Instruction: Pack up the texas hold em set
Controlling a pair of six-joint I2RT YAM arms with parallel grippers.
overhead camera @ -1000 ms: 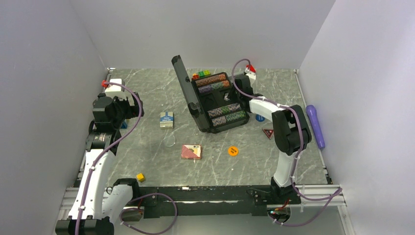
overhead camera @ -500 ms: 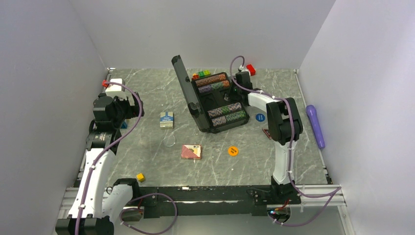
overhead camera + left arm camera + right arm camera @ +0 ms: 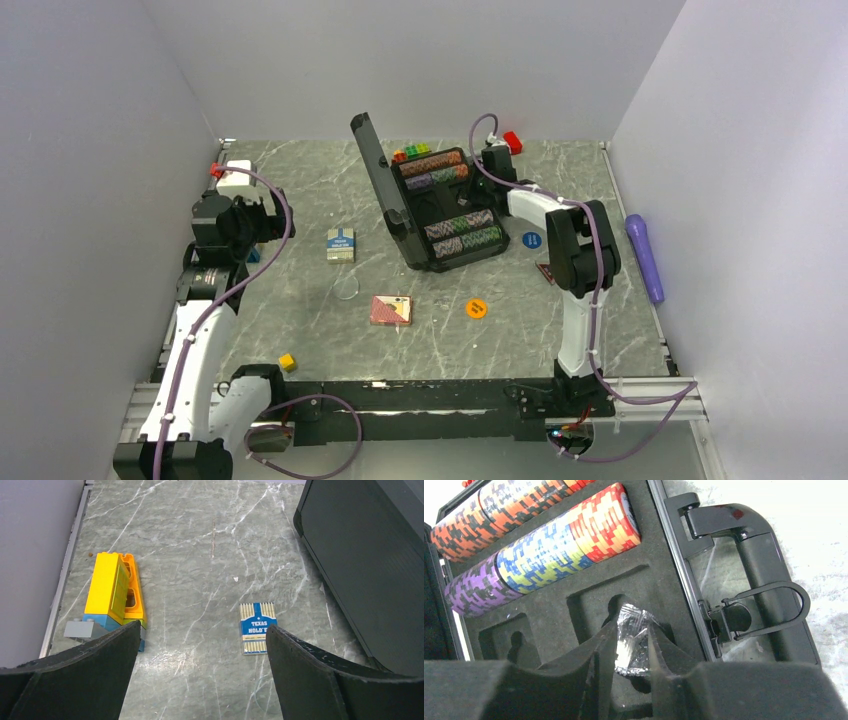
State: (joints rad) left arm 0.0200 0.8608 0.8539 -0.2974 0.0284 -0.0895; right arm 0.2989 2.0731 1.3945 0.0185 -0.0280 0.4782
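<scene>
The black case [image 3: 487, 252] stands open at the back middle, lid [image 3: 372, 165] upright, with rows of striped chips [image 3: 462, 232] [image 3: 549, 545] in its foam. My right gripper [image 3: 468, 190] [image 3: 633, 630] is down inside the case, partly open at a shiny plastic-wrapped packet [image 3: 634, 645] over a foam slot. On the table lie a blue-white deck [image 3: 341, 244] [image 3: 257, 628], a pink deck [image 3: 391, 311], an orange marker [image 3: 476, 308], a blue marker [image 3: 532, 240] and a triangular marker [image 3: 546, 270], half hidden by the right arm. My left gripper [image 3: 262, 225] [image 3: 202, 630] hangs open at the left, short of the blue-white deck.
A yellow cube [image 3: 287, 362] lies near the front left and a purple cylinder [image 3: 645, 257] along the right wall. Yellow and orange blocks [image 3: 112, 592] sit by the left rail. Coloured blocks [image 3: 412, 151] and a red block [image 3: 512, 141] stand behind the case. The case handle [image 3: 764, 580] juts right.
The right arm's elbow swung left and back, now covering part of the triangular marker, and its jaws narrowed at the wrapped packet inside the case. The left arm has not moved.
</scene>
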